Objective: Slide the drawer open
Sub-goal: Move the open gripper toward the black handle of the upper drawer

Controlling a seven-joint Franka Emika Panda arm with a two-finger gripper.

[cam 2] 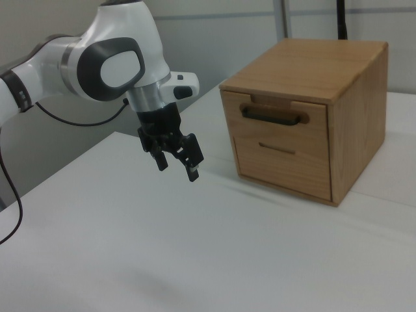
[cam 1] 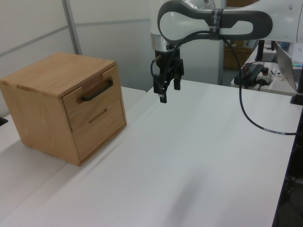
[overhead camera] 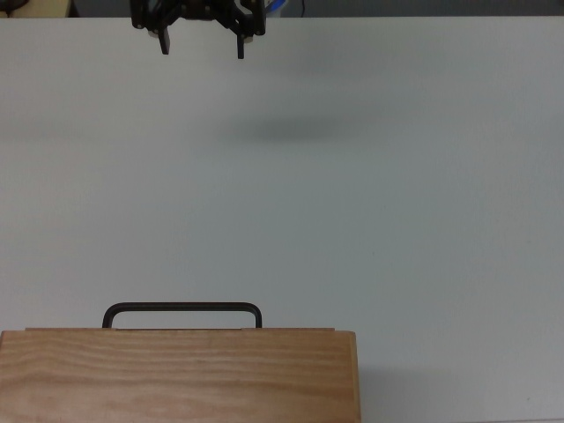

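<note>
The drawer [cam 1: 90, 100] is the upper one of a light wood cabinet [cam 1: 45, 111], its front panel flush with the cabinet face. Its long black bar handle [cam 1: 97, 91] juts out from the front, and also shows in the right view [cam 2: 273, 117] and the top view [overhead camera: 181, 308]. My gripper [cam 1: 169, 91] hangs above the white table, well away from the handle, fingers pointing down. It stands open with nothing between the fingers, as the top view [overhead camera: 202, 46] and the right view [cam 2: 177, 169] show.
A lower drawer [cam 2: 283, 159] with a small slot grip sits under the upper one. The white table [overhead camera: 370, 203] spreads between gripper and cabinet. A black cable [cam 1: 251, 118] hangs from the arm. A power strip [cam 1: 253, 73] and other gear lie beyond the table.
</note>
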